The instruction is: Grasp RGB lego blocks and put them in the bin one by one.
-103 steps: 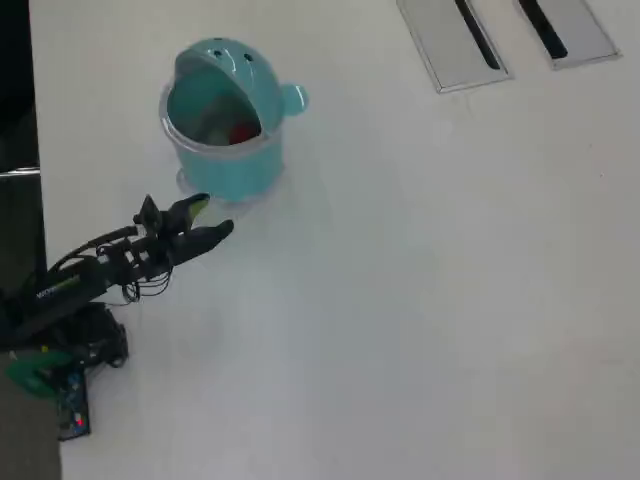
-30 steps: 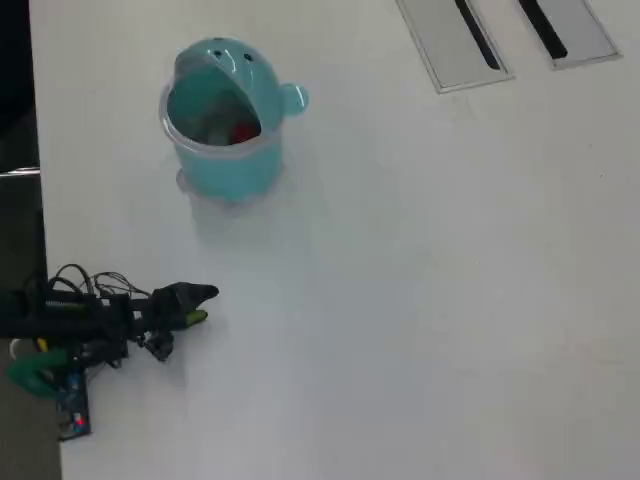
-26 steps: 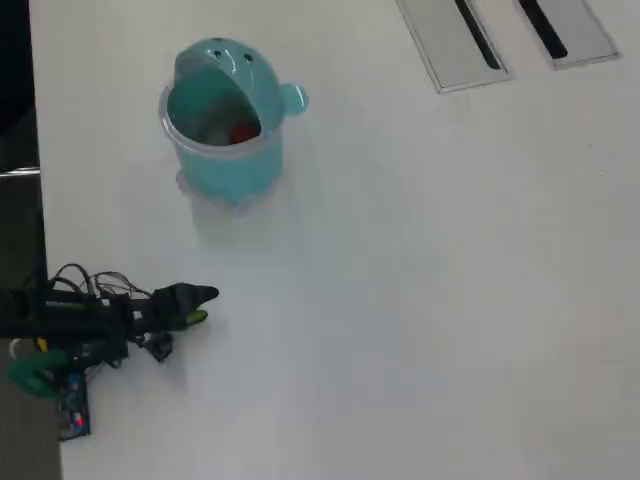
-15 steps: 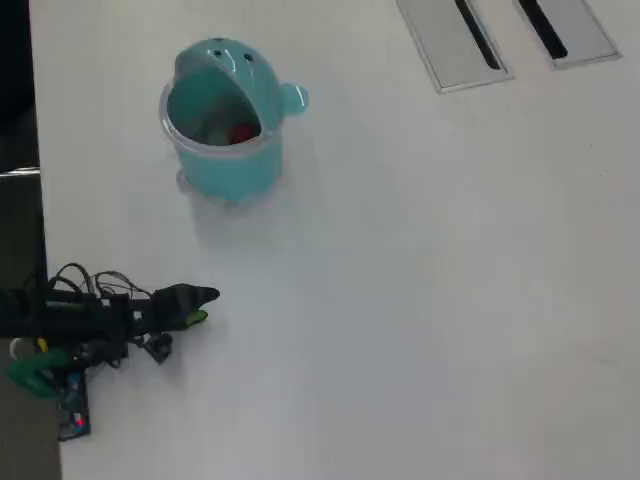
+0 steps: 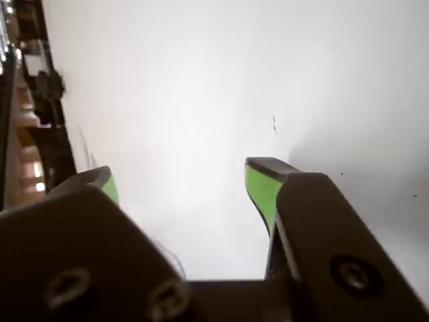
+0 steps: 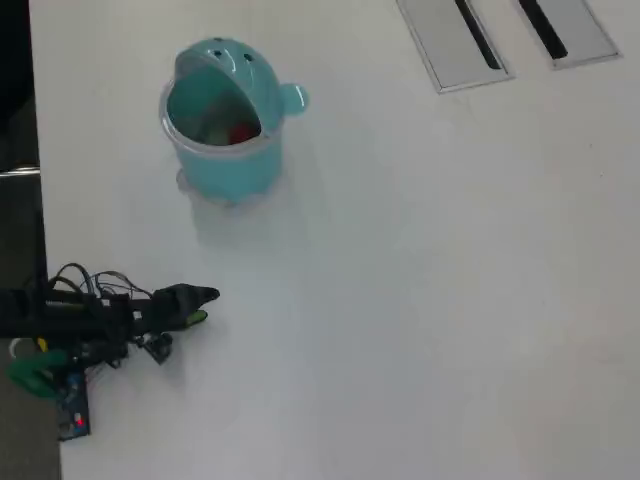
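The teal bin (image 6: 228, 165) stands at the upper left of the white table in the overhead view, its domed lid tipped back. A red lego block (image 6: 241, 132) lies inside it, beside something pale I cannot make out. My gripper (image 6: 204, 305) rests low over the table at the lower left, well below the bin and apart from it. In the wrist view the gripper (image 5: 182, 171) is open: its green pads (image 5: 263, 191) stand wide apart with only bare white table between them. No block lies on the table in either view.
Two grey slotted panels (image 6: 455, 40) (image 6: 565, 30) sit in the table's top right corner. The arm's base and cables (image 6: 60, 350) are at the lower left, by the table's left edge (image 6: 38, 200). A dark cluttered strip (image 5: 27, 100) runs along the left of the wrist view.
Since 3.4 s ago the arm has drawn back from beside the bin to the lower left. Over the last second nothing has visibly moved.
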